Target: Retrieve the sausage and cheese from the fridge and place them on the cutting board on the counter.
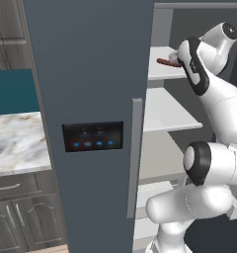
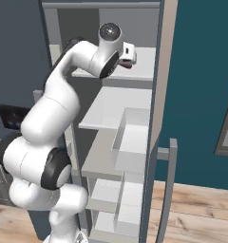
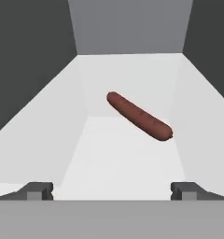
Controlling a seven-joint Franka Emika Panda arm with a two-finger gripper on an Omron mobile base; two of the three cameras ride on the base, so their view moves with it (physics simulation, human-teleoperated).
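Observation:
The fridge (image 1: 86, 74) has its right side open, with white shelves inside. On the top shelf (image 3: 118, 154) lies the sausage (image 3: 139, 116), a dark red-brown rod lying at a slant; it also shows as sausage (image 1: 166, 63) and sausage (image 2: 126, 64). My gripper (image 3: 112, 190) is open, its fingertips (image 3: 39, 190) wide apart at the shelf's front, short of the sausage with nothing between them. The hand (image 2: 128, 53) reaches into the top shelf. The cheese and the cutting board are out of view. The marble counter (image 1: 17, 141) lies left of the fridge.
The closed left door carries a black panel (image 1: 93, 137) and a long grey handle (image 1: 135, 153). The open right door (image 2: 158, 109) stands beside my arm, with door bins (image 2: 132, 142) and a handle (image 2: 170, 161). Lower shelves (image 1: 165, 111) sit below the hand.

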